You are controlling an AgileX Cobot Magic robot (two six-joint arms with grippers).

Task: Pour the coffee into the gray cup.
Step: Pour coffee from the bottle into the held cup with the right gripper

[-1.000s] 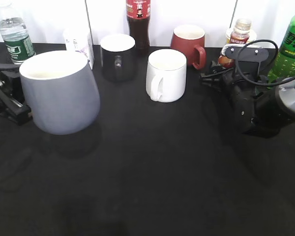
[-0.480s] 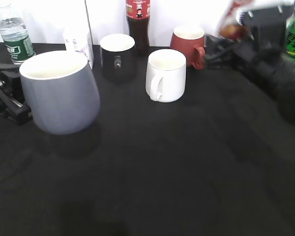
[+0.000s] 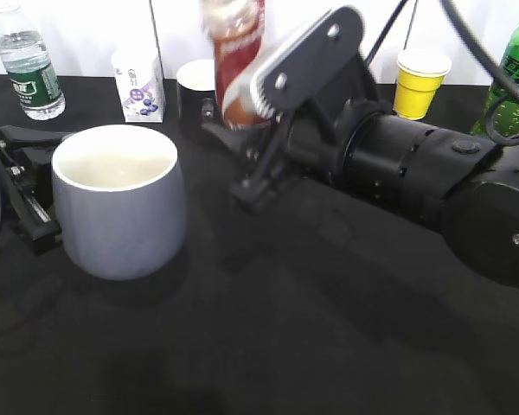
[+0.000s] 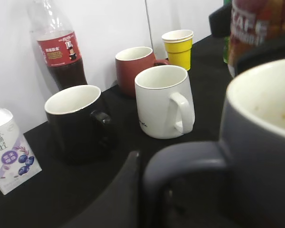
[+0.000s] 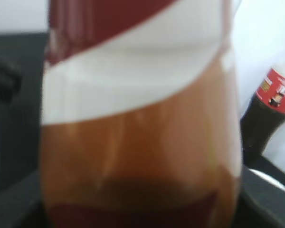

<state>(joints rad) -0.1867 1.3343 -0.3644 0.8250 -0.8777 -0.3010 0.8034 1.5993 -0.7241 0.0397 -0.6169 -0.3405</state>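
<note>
Exterior view: the right end effector [image 3: 242, 130] is clamped on the coffee [image 3: 236, 60], bottle upright and blurred, near the worktop's back edge. The gray cup [image 3: 119, 203] stands lower and toward the left edge, its handle held by the left end effector [image 3: 35, 194]. Pouring likely means tipping the bottle's long axis leftward over the rim.

- Nescafe coffee bottle [image 3: 235, 65]: red/white/brown label, brown liquid, lifted off table, roughly upright, right-behind the mug.
- gray mug [image 3: 118, 201]: blue-gray, cream inside, upright, table left.
</note>
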